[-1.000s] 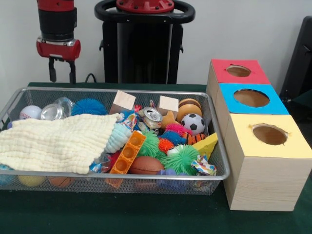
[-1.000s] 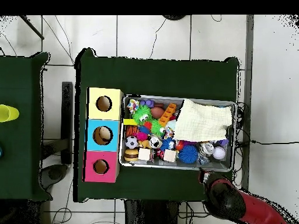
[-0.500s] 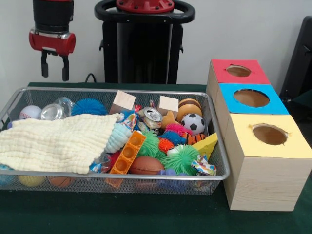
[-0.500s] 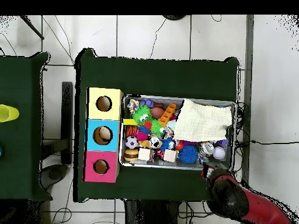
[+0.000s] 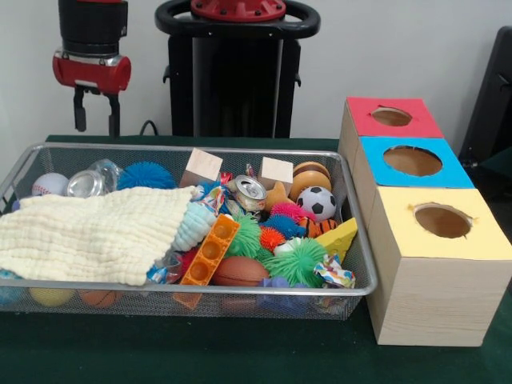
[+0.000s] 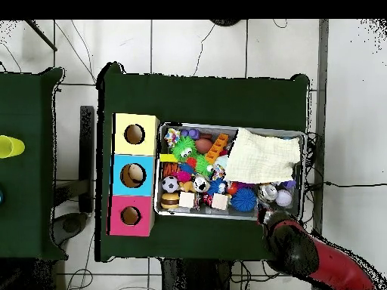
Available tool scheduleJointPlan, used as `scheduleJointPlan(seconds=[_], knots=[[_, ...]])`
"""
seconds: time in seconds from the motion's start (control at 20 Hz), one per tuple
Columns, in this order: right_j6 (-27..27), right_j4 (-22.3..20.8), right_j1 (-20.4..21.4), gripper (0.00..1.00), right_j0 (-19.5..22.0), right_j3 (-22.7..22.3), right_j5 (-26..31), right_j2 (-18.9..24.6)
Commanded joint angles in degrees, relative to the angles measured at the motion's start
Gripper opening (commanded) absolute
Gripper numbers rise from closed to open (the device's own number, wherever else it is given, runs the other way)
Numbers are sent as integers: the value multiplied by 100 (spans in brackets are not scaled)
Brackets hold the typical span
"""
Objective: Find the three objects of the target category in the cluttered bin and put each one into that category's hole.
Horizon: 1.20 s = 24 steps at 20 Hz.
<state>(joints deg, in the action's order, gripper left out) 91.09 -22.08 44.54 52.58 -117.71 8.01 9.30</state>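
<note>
Front view: cloth [image 5: 92,232] covers bin's [image 5: 356,240] toys

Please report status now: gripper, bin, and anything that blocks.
Gripper open, empty, above the bin's far edge. Toys untouched in bin. Cloth covers one end, may hide toys.

A wire bin [image 5: 356,264] fills the left and centre of the front view, with a row of three boxes [image 5: 432,240] just beside its right edge. Inside the bin, a cloth [image 5: 88,232] lies over the left half, and balls, blocks and a can [image 5: 250,190] crowd the right half. The gripper [image 5: 97,120] hangs at upper left, above and behind the bin's far left corner.
</note>
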Motion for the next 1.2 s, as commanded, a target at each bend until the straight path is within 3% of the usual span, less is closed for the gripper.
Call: scheduleJointPlan(seconds=[0.05, 0.75, 1.2], knots=[[848, 312, -559, 100, -91, 599, -207, 493], [743, 89, -1219, 100, 12, 975, -857, 506], [681, 64, -1287, 100, -52, 1116, -934, 342]])
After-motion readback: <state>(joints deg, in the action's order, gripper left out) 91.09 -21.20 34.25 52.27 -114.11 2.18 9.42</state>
